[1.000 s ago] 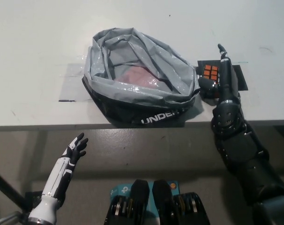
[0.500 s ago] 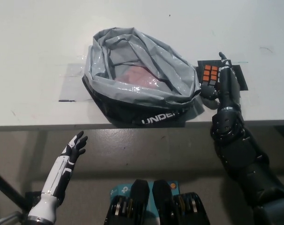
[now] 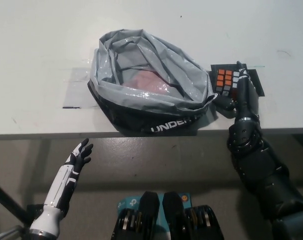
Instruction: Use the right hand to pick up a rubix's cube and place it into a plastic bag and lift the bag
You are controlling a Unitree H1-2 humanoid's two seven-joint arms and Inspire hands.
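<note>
At lower left we see the white left hand [image 3: 79, 156] below the table [image 3: 36, 45] edge, fingers spread, holding nothing. The plastic bag [image 3: 148, 90] stands open mid-table; its pinkish contents are unclear. Just beside it, the rubix's cube [image 3: 225, 81] rests on a dark mat [image 3: 256, 82], the black right hand [image 3: 239, 90] open beside it; we cannot tell whether it grips.

The black right hand [image 3: 240, 89] reaches up toward 12 o'clock, fingers extended. The white left hand [image 3: 79, 156] rests at 8 o'clock, fingers spread.
</note>
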